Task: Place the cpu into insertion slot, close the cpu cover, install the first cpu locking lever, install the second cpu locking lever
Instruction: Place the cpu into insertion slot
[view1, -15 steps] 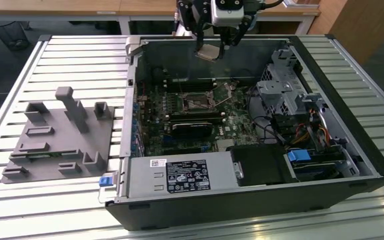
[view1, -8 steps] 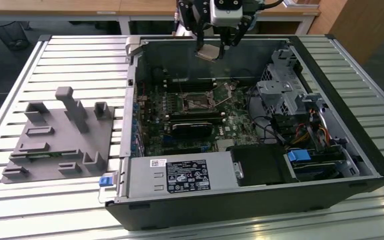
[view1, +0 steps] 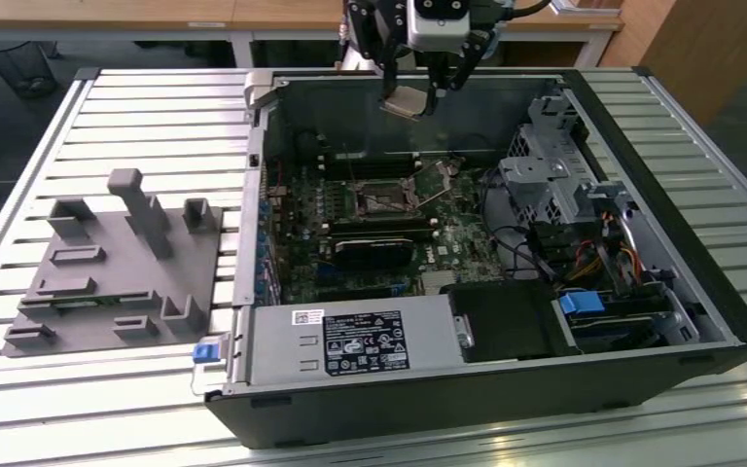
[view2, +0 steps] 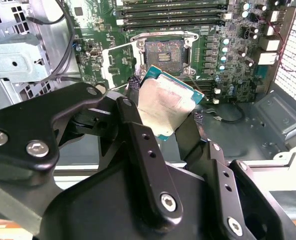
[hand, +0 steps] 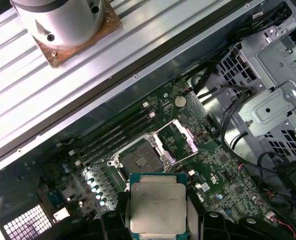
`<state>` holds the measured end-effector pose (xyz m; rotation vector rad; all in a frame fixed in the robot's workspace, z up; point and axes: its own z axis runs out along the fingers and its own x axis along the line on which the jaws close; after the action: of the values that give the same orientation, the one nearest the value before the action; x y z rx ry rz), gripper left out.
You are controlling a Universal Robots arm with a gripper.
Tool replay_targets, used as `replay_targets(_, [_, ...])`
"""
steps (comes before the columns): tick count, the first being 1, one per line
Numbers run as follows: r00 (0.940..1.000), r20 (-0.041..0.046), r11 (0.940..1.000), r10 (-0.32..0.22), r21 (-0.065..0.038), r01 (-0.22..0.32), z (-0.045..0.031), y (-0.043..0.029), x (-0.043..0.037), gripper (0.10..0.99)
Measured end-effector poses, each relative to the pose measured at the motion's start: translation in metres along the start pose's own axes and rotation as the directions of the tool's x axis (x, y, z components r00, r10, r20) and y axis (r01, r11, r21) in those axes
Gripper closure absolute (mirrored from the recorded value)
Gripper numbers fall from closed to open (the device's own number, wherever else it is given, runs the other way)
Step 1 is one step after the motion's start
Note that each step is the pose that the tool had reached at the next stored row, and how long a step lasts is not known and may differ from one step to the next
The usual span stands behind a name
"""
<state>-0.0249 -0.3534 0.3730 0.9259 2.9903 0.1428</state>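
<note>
My gripper (view1: 410, 95) hangs over the far side of the open computer case (view1: 254, 321), shut on the cpu (view1: 407, 102). In both wrist views the cpu (view2: 165, 107) (hand: 156, 204) sits between the black fingers (view2: 138, 130), metal top showing. The insertion slot (view1: 383, 202) (view2: 163, 51) (hand: 138, 158) lies bare on the green board, below and apart from the chip. The cpu cover (view2: 119, 62) (hand: 180, 140) is swung open beside the slot.
A grey fixture block (view1: 114, 263) rests on the slatted table at the exterior view's left. Inside the case are a power supply (view1: 347, 341), a metal drive cage (view1: 555, 175), cables (view1: 594, 263) and long memory slots (view2: 170, 15).
</note>
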Motion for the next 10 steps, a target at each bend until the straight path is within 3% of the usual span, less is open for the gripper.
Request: replay_targets(10, [0.9997,0.0023,0.9997,0.026,-0.001,-0.026,0.0,0.0,0.0,0.545])
